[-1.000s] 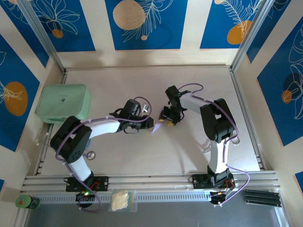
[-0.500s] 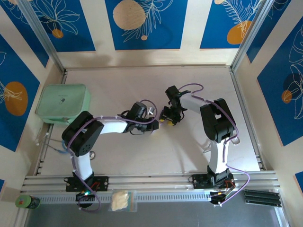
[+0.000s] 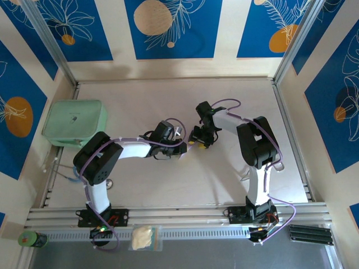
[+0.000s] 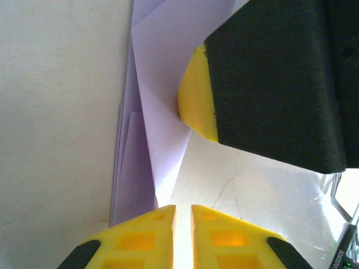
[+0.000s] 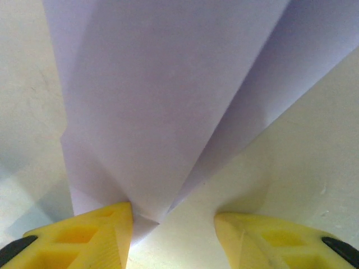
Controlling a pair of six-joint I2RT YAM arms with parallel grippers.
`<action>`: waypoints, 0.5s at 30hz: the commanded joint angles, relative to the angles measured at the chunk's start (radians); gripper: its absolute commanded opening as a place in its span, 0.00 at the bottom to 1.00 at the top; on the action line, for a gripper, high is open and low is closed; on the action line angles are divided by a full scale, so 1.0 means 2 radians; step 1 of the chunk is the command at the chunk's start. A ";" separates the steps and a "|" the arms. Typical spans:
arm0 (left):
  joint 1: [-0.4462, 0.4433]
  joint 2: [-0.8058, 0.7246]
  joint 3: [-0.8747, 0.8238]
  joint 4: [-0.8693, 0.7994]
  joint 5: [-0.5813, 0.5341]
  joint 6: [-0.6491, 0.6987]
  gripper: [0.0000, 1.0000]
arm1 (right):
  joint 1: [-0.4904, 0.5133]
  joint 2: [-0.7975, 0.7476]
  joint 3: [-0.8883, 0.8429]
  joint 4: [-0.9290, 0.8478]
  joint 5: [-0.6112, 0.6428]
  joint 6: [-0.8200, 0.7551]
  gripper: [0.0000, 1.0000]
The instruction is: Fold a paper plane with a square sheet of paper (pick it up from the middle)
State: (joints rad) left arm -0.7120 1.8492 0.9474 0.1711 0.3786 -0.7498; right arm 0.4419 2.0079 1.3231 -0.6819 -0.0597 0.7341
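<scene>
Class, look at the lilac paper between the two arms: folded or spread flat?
Folded. The paper shows overlapping layers and angled creases, narrowing toward the right tool; the left wrist view shows stacked edges.

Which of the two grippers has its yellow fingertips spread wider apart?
The right gripper: a broad gap separates its fingertips, with the paper plane reaching one of them. On the left gripper they leave just a thin slit.

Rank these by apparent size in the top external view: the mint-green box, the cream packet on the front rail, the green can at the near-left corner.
1. mint-green box, clearly largest.
2-3. cream packet and green can look about alike; not ranked.
</scene>
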 commanded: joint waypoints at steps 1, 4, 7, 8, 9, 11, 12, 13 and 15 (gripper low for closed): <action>-0.004 0.005 0.012 -0.015 -0.014 0.015 0.16 | 0.001 0.078 -0.036 0.011 0.056 0.003 0.49; -0.003 0.009 0.015 -0.018 -0.015 0.017 0.16 | 0.001 0.080 -0.036 0.010 0.057 0.004 0.49; -0.003 0.013 0.016 -0.019 -0.016 0.018 0.16 | 0.001 0.081 -0.035 0.009 0.058 0.004 0.49; -0.003 0.015 0.017 -0.020 -0.017 0.019 0.16 | 0.002 0.083 -0.036 0.009 0.058 0.005 0.49; -0.003 0.015 0.018 -0.022 -0.019 0.019 0.16 | 0.002 0.083 -0.036 0.009 0.058 0.005 0.49; -0.003 0.016 0.019 -0.024 -0.021 0.020 0.16 | 0.002 0.085 -0.036 0.008 0.057 0.005 0.49; -0.003 0.018 0.020 -0.026 -0.022 0.020 0.16 | 0.002 0.086 -0.036 0.007 0.058 0.005 0.49; -0.004 0.018 0.022 -0.027 -0.023 0.021 0.16 | 0.001 0.086 -0.036 0.007 0.058 0.004 0.49; -0.003 0.020 0.022 -0.031 -0.026 0.022 0.16 | 0.002 0.087 -0.036 0.007 0.060 0.004 0.49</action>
State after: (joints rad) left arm -0.7120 1.8679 0.9649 0.1429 0.3489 -0.7258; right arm 0.4419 2.0151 1.3293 -0.6926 -0.0597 0.7345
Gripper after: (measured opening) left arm 0.156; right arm 0.486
